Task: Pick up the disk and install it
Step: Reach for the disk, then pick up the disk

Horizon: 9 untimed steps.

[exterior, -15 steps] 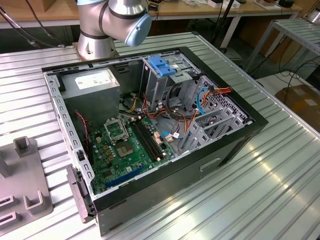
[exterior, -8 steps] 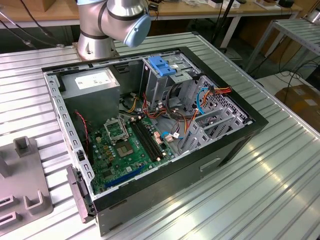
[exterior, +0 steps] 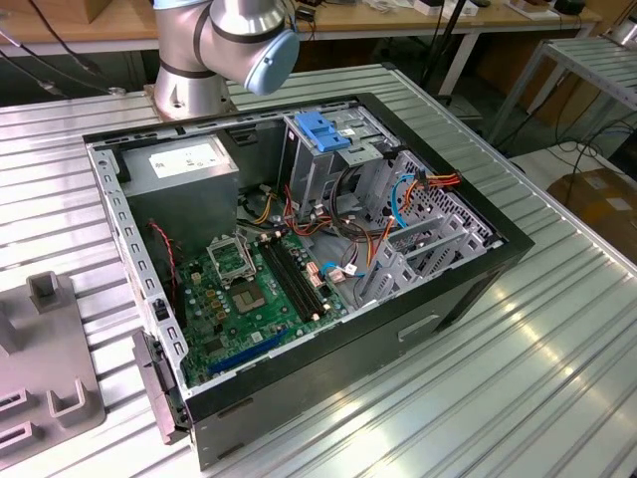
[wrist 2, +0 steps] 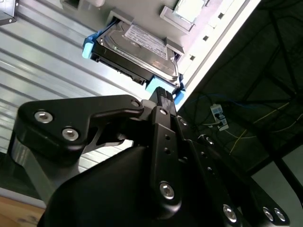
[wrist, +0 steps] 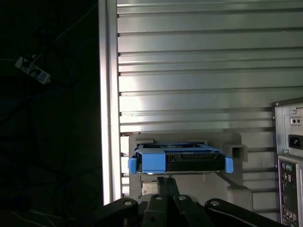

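Observation:
The disk [wrist 2: 142, 47] [wrist: 189, 161] is a silver-grey drive with a white label and a light-blue bracket around its edges. It rests in a grey slotted holder [wrist: 234, 142] on the ribbed metal table, close to the table's edge. In both wrist views my black gripper [wrist 2: 163, 92] [wrist: 166, 179] hangs just short of the disk's near blue edge, pointing at it. Its fingers look shut together with nothing between them. The open computer case [exterior: 299, 249] lies on the table in the exterior view.
Inside the case are a silver drive cage with a blue tab [exterior: 323, 129], a grey power-supply box [exterior: 184, 164], the motherboard [exterior: 249, 289] and loose cables. The case's rear panel [wrist: 289, 161] stands beside the holder. Part of the grey holder [exterior: 50, 368] shows at the exterior view's left. The table edge [wrist: 109, 118] drops to dark floor.

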Each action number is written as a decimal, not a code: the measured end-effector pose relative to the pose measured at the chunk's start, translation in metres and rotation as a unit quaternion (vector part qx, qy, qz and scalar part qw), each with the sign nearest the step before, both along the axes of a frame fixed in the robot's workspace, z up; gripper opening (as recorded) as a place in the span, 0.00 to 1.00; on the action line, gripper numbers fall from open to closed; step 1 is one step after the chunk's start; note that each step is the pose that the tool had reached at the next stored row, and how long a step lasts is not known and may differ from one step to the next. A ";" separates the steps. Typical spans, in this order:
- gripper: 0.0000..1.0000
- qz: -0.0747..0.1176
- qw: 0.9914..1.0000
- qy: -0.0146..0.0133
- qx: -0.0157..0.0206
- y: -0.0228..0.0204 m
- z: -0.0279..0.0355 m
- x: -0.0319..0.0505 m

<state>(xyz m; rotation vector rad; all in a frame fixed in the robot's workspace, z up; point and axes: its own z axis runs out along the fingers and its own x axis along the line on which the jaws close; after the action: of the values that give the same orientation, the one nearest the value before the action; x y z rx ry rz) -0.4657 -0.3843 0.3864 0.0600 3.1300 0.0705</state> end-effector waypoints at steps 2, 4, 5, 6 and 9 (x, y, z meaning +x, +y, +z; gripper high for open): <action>0.10 0.000 1.000 0.000 0.000 0.0000 0.0000 0.0000; 0.10 0.000 1.000 0.000 0.000 0.0000 -0.0001 -0.0002; 0.10 0.000 1.000 0.000 0.000 0.0000 -0.0001 -0.0002; 0.10 0.000 1.000 0.000 0.000 0.0000 -0.0001 -0.0002; 0.10 0.000 1.000 0.000 0.000 0.0000 -0.0001 -0.0002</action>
<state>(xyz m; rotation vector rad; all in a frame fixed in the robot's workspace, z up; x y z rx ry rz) -0.4659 -0.3843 0.3864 0.0600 3.1299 0.0706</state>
